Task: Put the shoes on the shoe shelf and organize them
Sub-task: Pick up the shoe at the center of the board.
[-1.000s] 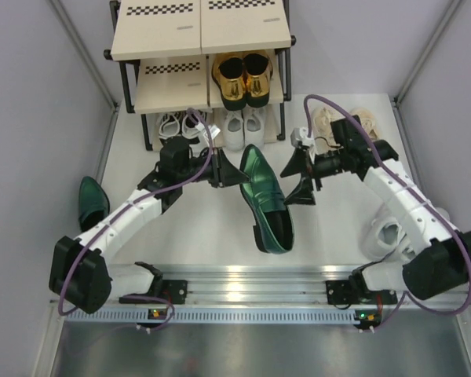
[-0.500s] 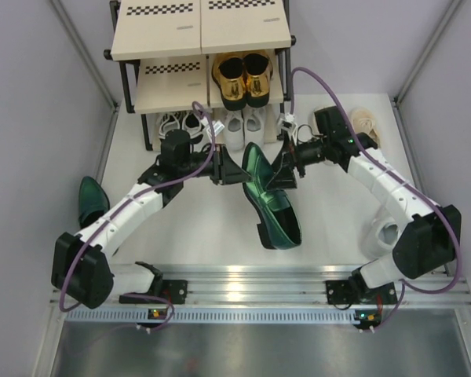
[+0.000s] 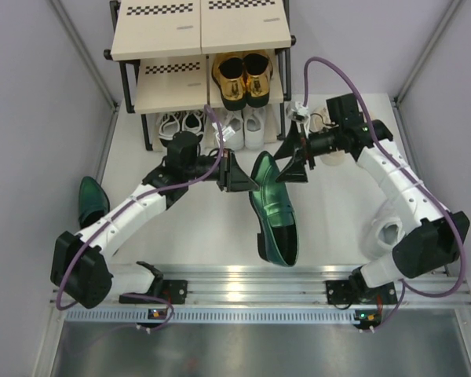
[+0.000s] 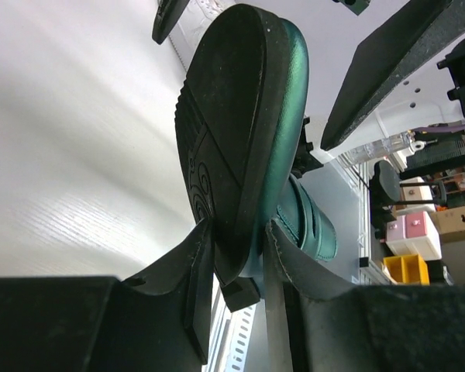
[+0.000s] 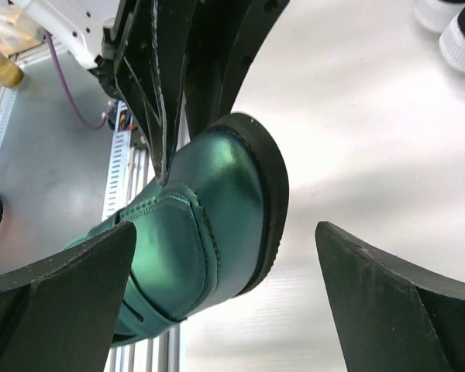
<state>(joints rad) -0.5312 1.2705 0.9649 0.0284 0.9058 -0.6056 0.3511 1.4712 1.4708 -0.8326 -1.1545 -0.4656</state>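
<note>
A glossy dark green loafer [image 3: 273, 212] is in the middle of the table, toe raised toward the shoe shelf [image 3: 200, 31], heel low near the front rail. My left gripper [image 3: 247, 182] is shut on its toe, one finger on the black sole [image 4: 240, 116], the other on the green upper. My right gripper [image 3: 292, 162] stands open just right of the toe; in the right wrist view its fingers straddle the green toe [image 5: 209, 209] without touching it. The matching green loafer [image 3: 92, 200] lies at the far left.
Gold loafers [image 3: 243, 77] sit on the shelf's middle board, white shoes [image 3: 243, 126] and black-and-white sneakers [image 3: 180, 124] beneath it. Beige sneakers [image 3: 330, 122] lie behind the right arm. A chunky white sneaker [image 3: 388, 232] rests by the right arm's base.
The right gripper stayed close to the loafer's toe, still wide open. The left gripper shifted right with the loafer, whose heel dropped toward the front rail.
</note>
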